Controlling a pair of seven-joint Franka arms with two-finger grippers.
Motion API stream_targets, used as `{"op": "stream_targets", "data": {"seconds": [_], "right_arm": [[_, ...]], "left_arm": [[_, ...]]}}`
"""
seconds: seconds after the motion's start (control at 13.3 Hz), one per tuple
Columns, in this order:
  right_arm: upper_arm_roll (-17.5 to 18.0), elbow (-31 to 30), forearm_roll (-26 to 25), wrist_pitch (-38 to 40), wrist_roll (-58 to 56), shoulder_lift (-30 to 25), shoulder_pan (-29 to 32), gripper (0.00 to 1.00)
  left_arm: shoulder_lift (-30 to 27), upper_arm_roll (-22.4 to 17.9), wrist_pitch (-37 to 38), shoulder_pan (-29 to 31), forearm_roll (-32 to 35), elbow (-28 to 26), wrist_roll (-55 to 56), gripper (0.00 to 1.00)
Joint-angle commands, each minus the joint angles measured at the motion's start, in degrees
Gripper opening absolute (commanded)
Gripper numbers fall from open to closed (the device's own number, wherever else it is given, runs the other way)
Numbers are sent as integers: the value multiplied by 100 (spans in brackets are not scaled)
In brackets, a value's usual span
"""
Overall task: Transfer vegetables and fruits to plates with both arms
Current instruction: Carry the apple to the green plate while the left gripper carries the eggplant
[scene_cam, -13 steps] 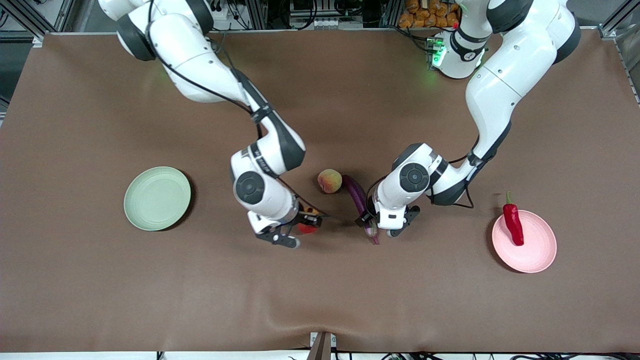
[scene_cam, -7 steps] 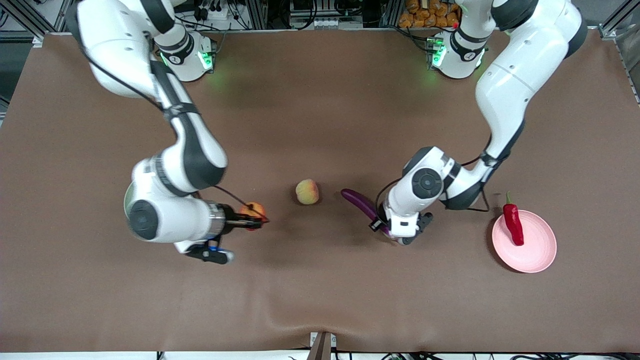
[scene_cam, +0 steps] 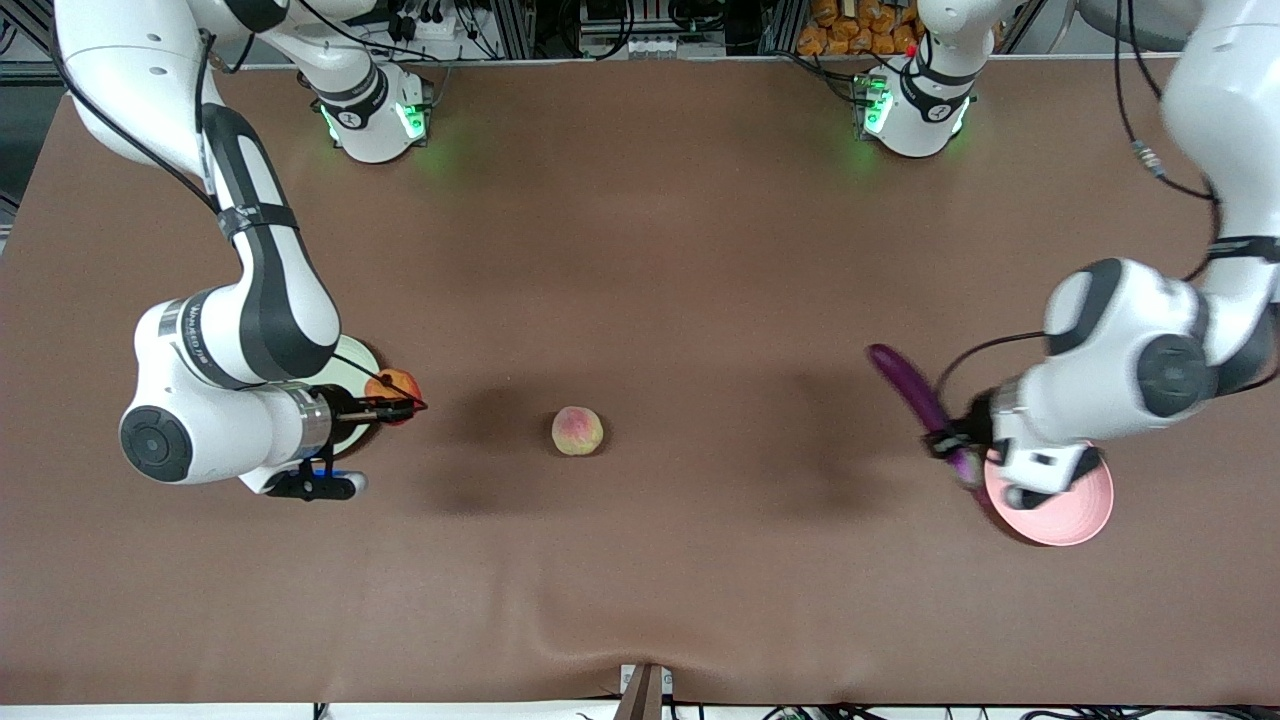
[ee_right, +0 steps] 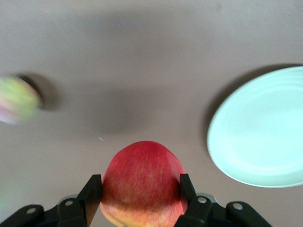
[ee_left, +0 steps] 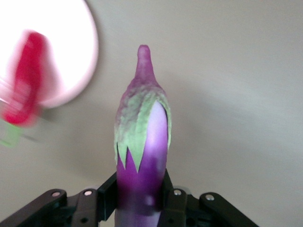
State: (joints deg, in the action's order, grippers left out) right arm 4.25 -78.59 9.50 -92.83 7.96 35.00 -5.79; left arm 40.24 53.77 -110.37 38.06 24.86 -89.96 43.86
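Note:
My right gripper (scene_cam: pixel 400 400) is shut on the red apple (scene_cam: pixel 392 383) and holds it over the table at the edge of the pale green plate (scene_cam: pixel 362 362), which the arm mostly hides. The right wrist view shows the apple (ee_right: pixel 142 175) between the jaws, with the green plate (ee_right: pixel 265 137) beside it. My left gripper (scene_cam: pixel 955 450) is shut on the purple eggplant (scene_cam: pixel 905 385), over the edge of the pink plate (scene_cam: pixel 1075 510). In the left wrist view the eggplant (ee_left: pixel 142 142) sticks out of the gripper (ee_left: pixel 142 194). The red chilli (ee_left: pixel 26 80) lies on the pink plate (ee_left: pixel 66 47). The peach (scene_cam: pixel 577 431) sits mid-table.
The brown cloth table (scene_cam: pixel 640 250) has a raised wrinkle near its front edge. Both arm bases (scene_cam: pixel 375 110) stand along the top of the front view. The peach also shows in the right wrist view (ee_right: pixel 16 99).
The right arm swung the apple from mid-table to the green plate. The left arm lifted the eggplant and carried it to the pink plate. The peach shifted nearer the camera, toward the right arm's end.

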Motion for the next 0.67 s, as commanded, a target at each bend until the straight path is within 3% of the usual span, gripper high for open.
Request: {"op": "stream_targets", "data": {"seconds": [0.0, 0.22, 0.37, 0.6], "right_arm": [[129, -1094, -255, -227, -591, -686, 419, 0], [137, -2429, -308, -1330, -2003, -1109, 1200, 0], [137, -3168, -308, -2201, -2315, -1171, 1387, 0], [137, -3706, -308, -2880, -2614, -1163, 1466, 0]], "left_arm": [[141, -84, 33, 597, 98, -109, -1392, 0], [290, -612, -142, 527, 957, 162, -2519, 0], [527, -841, -370, 493, 1048, 487, -3327, 0], [774, -1157, -704, 334, 1039, 874, -4303, 0]]}}
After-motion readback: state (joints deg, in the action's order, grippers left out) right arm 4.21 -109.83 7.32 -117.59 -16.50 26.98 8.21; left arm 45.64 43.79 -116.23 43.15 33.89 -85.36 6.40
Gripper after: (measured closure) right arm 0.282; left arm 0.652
